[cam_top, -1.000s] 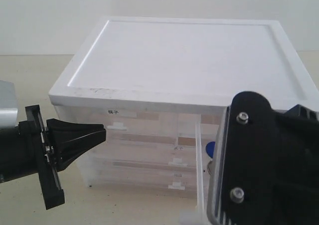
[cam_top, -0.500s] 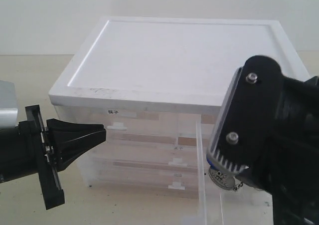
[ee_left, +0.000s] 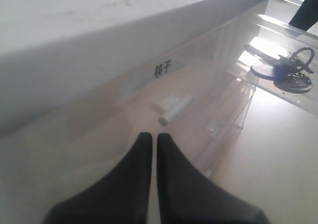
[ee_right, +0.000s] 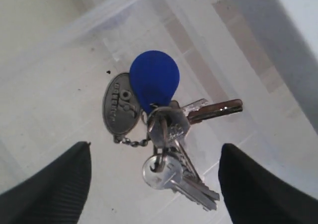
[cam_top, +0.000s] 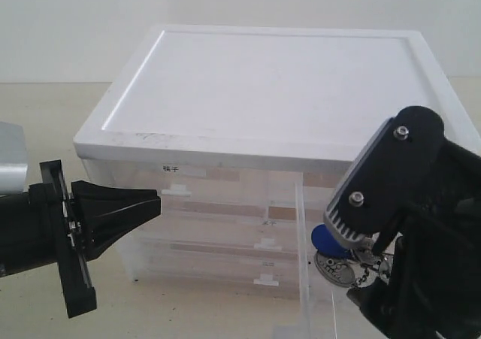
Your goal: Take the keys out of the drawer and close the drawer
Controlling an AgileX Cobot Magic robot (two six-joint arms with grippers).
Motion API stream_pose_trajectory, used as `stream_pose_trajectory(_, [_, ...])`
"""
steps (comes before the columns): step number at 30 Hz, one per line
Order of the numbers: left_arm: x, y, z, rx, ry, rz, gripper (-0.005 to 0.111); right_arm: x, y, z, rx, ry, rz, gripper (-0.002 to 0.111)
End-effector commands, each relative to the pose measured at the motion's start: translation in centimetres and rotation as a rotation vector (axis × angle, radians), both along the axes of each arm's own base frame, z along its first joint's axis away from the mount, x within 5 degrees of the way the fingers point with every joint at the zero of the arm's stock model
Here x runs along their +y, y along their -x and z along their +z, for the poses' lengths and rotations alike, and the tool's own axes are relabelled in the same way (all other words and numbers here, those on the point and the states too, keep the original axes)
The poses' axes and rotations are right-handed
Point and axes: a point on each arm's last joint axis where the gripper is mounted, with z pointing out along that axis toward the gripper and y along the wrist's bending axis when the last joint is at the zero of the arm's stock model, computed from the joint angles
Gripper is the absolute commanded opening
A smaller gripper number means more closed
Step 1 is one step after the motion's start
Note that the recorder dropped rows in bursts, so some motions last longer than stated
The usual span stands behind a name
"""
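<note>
- The right end effector (ee_right: 154,154) was spread wide above the bunch of silver metal keys with a blue teardrop plastic fob (ee_right: 158,110), touching nothing.
- The keys lay flat in the open translucent plastic drawer (cam_top: 302,279); an off-centre closing could catch only the chain.
- The left end effector (ee_left: 150,137), pressed together, could bump the neighbouring drawer front (ee_left: 164,72).
</note>
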Motion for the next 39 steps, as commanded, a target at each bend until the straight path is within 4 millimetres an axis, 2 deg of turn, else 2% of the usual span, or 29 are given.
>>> stream_pose_trajectory(1, [-0.1,0.0,0.0,0.010,0.002,-0.005,0.005,0.1,-0.4,0.0,-0.058,-0.029,-0.011,0.066])
stream_pose_trajectory(5, [-0.1,0.0,0.0,0.010,0.003,-0.003,0.005,0.9,-0.5,-1.2,-0.013,0.006,-0.020,0.066])
stream_pose_trajectory(6, [-0.1,0.0,0.0,0.010,0.003,-0.003,0.005,1.3,-0.6,-2.3,0.008,0.044,-0.015,0.062])
stream_pose_trajectory(9, [-0.1,0.0,0.0,0.010,0.003,-0.003,0.005,2.0,-1.0,-3.3,0.005,0.099,0.001,0.049])
stream_pose_trajectory(11, [-0.1,0.0,0.0,0.010,0.003,-0.003,0.005,2.2,-1.2,-3.2,-0.020,0.092,0.022,0.032])
stream_pose_trajectory(12, [-0.1,-0.1,0.0,0.010,0.005,0.001,0.005,2.1,-1.3,-3.1,-0.049,0.108,0.038,0.013])
stream_pose_trajectory(13, [-0.1,-0.1,0.0,0.009,0.006,0.000,0.005,2.0,-1.4,-3.0,-0.063,0.125,0.038,0.001])
stream_pose_trajectory(17, [-0.1,0.0,0.1,0.005,0.016,-0.004,0.005,1.9,-1.7,-2.4,-0.083,0.141,0.027,0.000])
stream_pose_trajectory(25, [-0.1,-0.1,0.1,0.006,0.014,-0.003,0.005,2.0,-1.8,0.7,-0.134,0.095,0.033,0.000])
stream_pose_trajectory(34, [-0.1,-0.1,0.1,0.006,0.014,-0.003,0.005,-1.0,-0.4,4.1,-0.188,-0.069,0.060,0.000])
stream_pose_trajectory(39, [-0.1,-0.1,0.1,0.006,0.012,-0.002,0.005,-1.6,0.4,6.6,-0.185,-0.164,0.104,0.000])
